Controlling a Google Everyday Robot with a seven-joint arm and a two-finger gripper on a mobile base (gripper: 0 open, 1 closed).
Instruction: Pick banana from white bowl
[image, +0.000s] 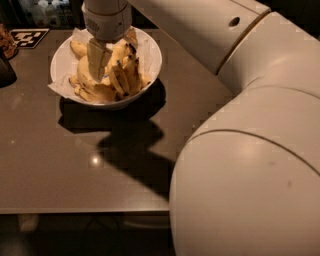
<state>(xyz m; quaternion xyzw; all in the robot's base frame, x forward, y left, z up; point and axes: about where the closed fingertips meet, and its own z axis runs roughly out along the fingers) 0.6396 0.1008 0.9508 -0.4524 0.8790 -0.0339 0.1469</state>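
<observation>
Camera view | my gripper (98, 75) low inside white bowl (158, 62); grip state: cannot tell | banana (121, 76) just beside it, camera-right, long axis running near-to-far.

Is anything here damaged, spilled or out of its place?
Nothing is spilled on the table. The bananas in the white bowl have black tips and spots, and the paper lining sticks out crumpled over its left rim. The gripper is down among the bananas.

Light was dim and warm. The gripper (97, 70), down in the bowl (152, 70), threw hard shadow nearer on the table (50, 165), beside one glare spot.
</observation>
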